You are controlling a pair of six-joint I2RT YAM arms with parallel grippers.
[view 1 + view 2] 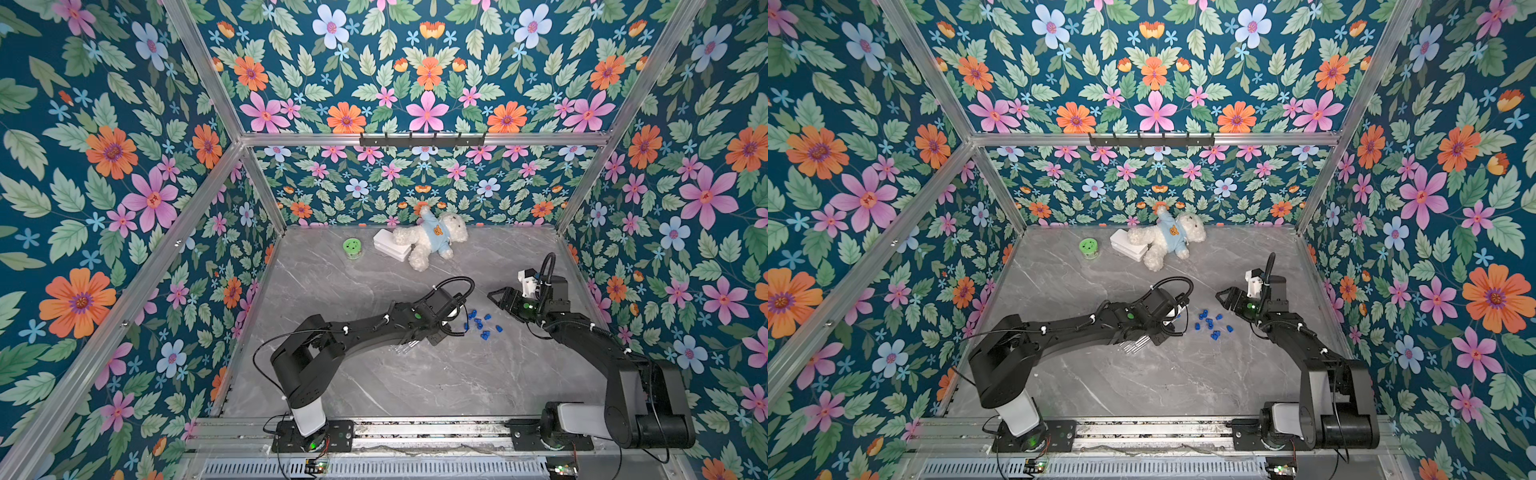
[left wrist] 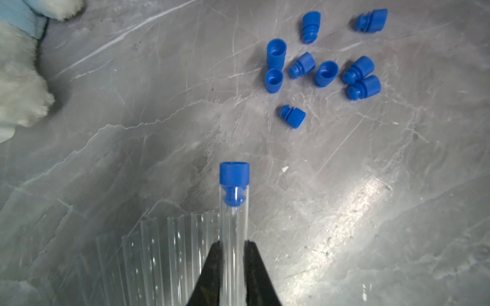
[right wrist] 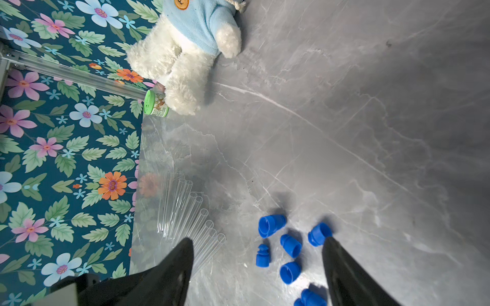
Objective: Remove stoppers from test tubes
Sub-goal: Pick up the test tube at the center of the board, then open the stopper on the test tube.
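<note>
Between the jaws of my left gripper (image 2: 233,243) sits one long, thin, clear plastic test tube (image 2: 234,222). The jaws are clamped tight onto its wall, well back from the mouth. One stubby, ribbed, bright blue plastic stopper (image 2: 234,173) is seated in that mouth, clear of the jaws.

1. Axis: the tube runs straight out from the left gripper, stoppered end leading. It appears raised off the grey marble tabletop (image 2: 384,185).
2. Surroundings: the loose stoppers (image 2: 326,72), nine blue plugs already out, lie clustered ahead and to one side. The empty tubes (image 2: 151,251) lie side by side on the marble, next to the held tube and lower than it.
3. Second arm: my right gripper (image 3: 257,239) stands wide open and holds nothing. It hovers over the loose stoppers, facing the left gripper across them in both top views.

Judgement: the right gripper is the free one, so it must line up on the tube axis, close on the blue cap and pull straight along that axis. An off-axis pull may slip the tube in my left jaws
</note>
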